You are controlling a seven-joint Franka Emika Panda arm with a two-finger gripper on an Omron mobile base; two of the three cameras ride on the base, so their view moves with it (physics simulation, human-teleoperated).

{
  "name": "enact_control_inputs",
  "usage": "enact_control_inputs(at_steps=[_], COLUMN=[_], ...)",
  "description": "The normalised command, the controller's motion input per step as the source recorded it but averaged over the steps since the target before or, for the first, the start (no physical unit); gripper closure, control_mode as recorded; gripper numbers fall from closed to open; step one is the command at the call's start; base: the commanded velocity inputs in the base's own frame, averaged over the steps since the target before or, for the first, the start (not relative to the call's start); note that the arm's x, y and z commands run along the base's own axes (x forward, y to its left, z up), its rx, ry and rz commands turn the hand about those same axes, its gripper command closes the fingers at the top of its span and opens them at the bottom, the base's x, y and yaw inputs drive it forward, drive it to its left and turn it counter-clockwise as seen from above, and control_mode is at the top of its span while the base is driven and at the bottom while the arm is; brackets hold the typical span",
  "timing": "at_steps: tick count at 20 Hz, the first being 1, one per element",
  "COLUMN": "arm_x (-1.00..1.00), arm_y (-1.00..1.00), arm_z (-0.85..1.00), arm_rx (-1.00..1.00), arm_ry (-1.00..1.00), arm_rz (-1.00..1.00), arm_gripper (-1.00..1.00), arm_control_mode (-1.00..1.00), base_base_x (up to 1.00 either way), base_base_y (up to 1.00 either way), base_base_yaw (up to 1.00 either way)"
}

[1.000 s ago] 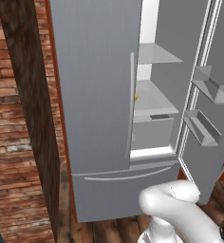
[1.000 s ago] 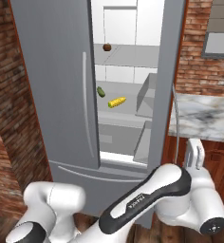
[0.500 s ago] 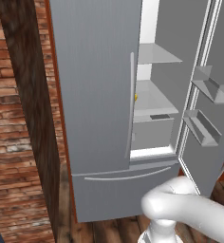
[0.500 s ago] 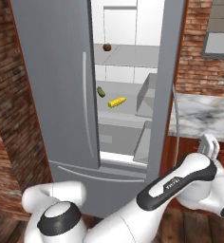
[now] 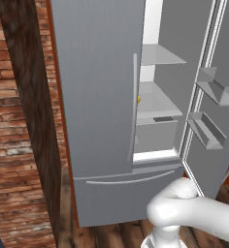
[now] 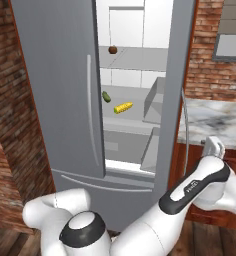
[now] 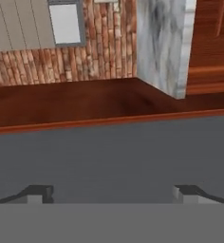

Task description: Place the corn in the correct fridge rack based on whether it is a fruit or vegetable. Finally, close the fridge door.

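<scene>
The corn (image 6: 123, 107) lies on the fridge rack (image 6: 137, 116), the lower shelf, just right of a dark green cucumber (image 6: 106, 96). In the left base view a sliver of the corn (image 5: 139, 99) peeks past the shut left door, at the edge of the fridge rack (image 5: 157, 102). The right fridge door (image 6: 174, 95) stands open. My arm reaches around its outer side, the hand (image 6: 213, 146) low beside the door handle (image 6: 186, 122). In the hand view my gripper (image 7: 114, 193) is open and empty, close to the door's flat grey face (image 7: 109, 152).
A small brown item (image 6: 112, 49) sits on the upper shelf. The open door's bins (image 5: 209, 130) jut into the opening. A marble counter (image 6: 215, 120) over wooden cabinets stands right of the fridge, with a brick wall (image 6: 210, 55) behind it.
The arm has swung further right behind the open door and the hand has risen a little beside the handle. The jaws stayed wide. Corn and door have not moved.
</scene>
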Motion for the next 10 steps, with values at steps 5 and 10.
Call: enact_control_inputs(at_steps=[5,10], arm_x=[0.25,0.14], arm_y=[0.96,0.86], arm_z=[0.00,0.00], arm_rx=[-0.03,-0.03], arm_ry=[0.01,0.00], arm_rz=[0.21,0.22], arm_gripper=[-1.00,-1.00], arm_control_mode=[-1.00,-1.00], base_base_x=[0.00,0.00], base_base_y=[0.00,0.00], base_base_yaw=[0.00,0.00])
